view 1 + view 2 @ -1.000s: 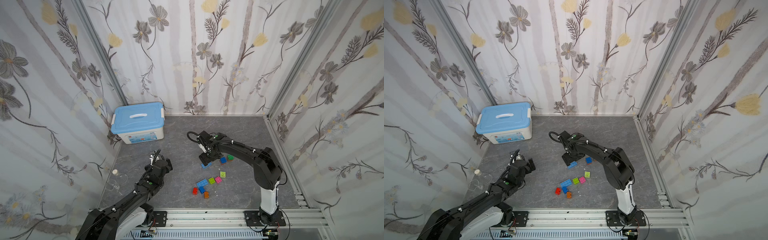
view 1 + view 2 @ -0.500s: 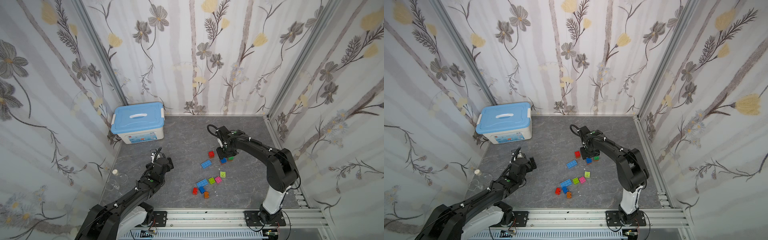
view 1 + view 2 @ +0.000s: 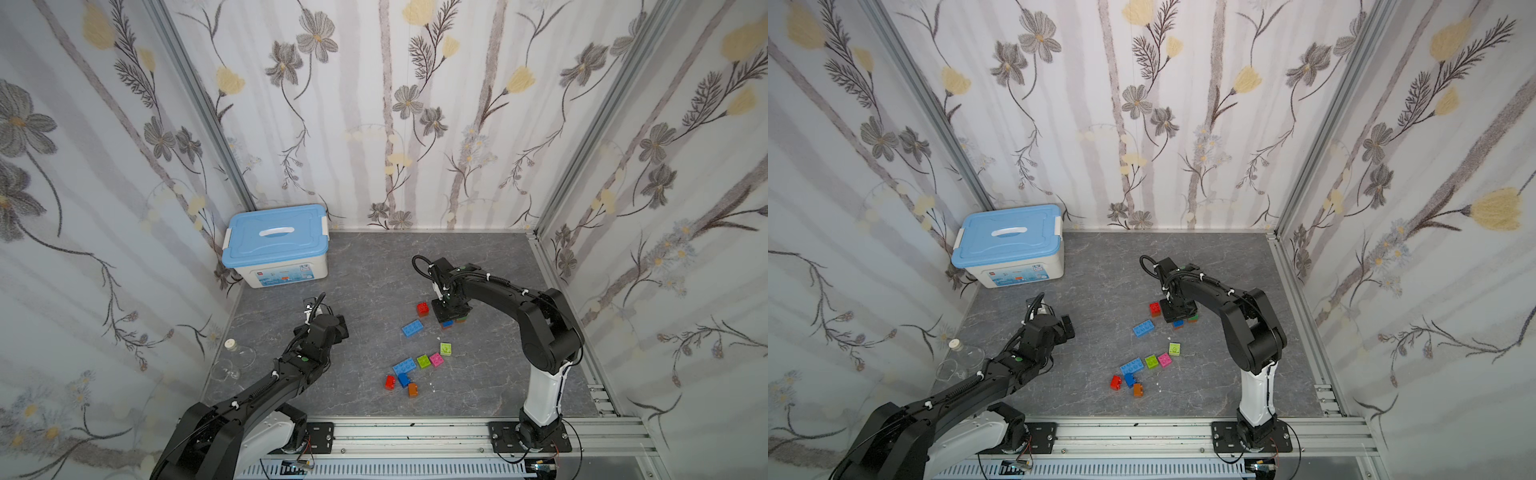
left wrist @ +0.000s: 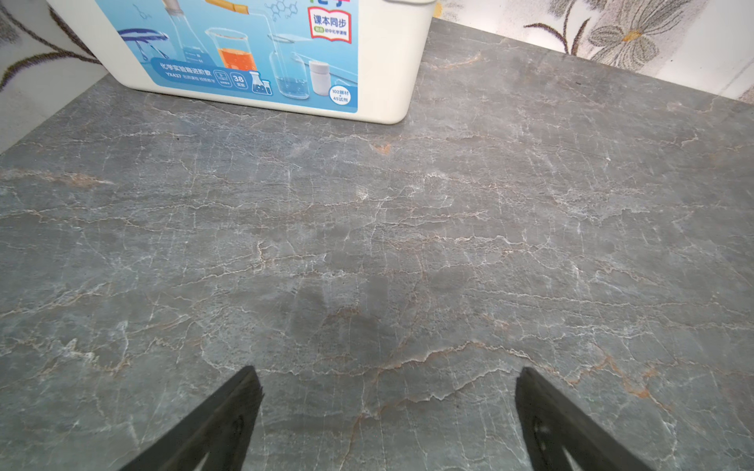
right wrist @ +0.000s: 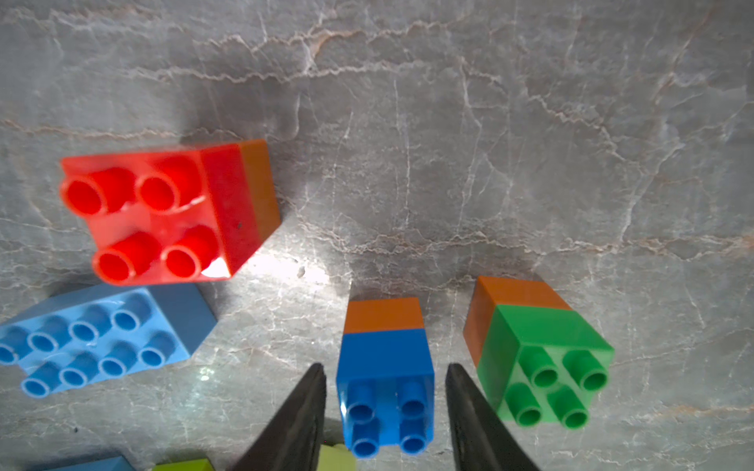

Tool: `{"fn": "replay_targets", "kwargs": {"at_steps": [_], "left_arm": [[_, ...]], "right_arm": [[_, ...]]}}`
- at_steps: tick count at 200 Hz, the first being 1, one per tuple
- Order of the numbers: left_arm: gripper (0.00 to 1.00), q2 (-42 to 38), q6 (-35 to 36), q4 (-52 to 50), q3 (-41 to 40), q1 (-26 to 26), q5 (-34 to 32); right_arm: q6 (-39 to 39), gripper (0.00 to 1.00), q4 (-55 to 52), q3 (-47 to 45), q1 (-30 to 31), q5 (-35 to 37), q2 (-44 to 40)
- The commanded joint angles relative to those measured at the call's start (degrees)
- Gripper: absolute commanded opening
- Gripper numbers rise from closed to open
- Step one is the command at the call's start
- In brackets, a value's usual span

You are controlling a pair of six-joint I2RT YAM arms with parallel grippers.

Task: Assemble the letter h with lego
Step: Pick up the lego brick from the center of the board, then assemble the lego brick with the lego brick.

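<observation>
Well outside the lidded box (image 3: 318, 270) — lego (image 3: 412, 328).

the right claw (image 3: 1179, 312) hangs low over a blue brick (image 3: 1178, 324) at mid-frame, with a red brick (image 3: 1155, 308) just left of it and a green brick (image 3: 1192, 319) just right. a long light-blue brick (image 3: 1144, 328) lies to the lower left. the left claw (image 3: 1065, 328) hovers over bare grey surface (image 3: 1100, 270), below the lidded white box (image 3: 1009, 249).
</observation>
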Motion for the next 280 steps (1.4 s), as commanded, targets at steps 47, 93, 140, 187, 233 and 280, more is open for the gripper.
{"fn": "replay_targets", "kwargs": {"at_steps": [47,93,140,187,233,280], "left_arm": [[1.0,0.1,0.3,0.4,0.5,0.0,-0.3],[1.0,0.1,0.2,0.3,0.4,0.1,-0.5],[1.0,0.3,0.0,0.1,0.7,0.0,-0.6],[1.0,0.4,0.0,-0.2,0.8,0.0,-0.7],[1.0,1.2,-0.1,-0.6,1.3,0.0,-0.7],[1.0,1.5,-0.4,-1.2,1.7,0.0,-1.3]], "right_arm": [[1.2,0.37,0.7,-1.1,0.0,-0.1,0.9],[1.1,0.27,-2.5,0.3,1.1,0.2,-4.4],[0.6,0.27,-7.1,6.0,6.2,-0.8,-5.7],[1.5,0.28,-7.4,11.0,10.5,-5.1,-1.3],[2.2,0.29,-8.3,15.1,12.0,-7.1,4.4],[2.3,0.29,-10.1,18.1,13.2,-6.4,8.4]]}}
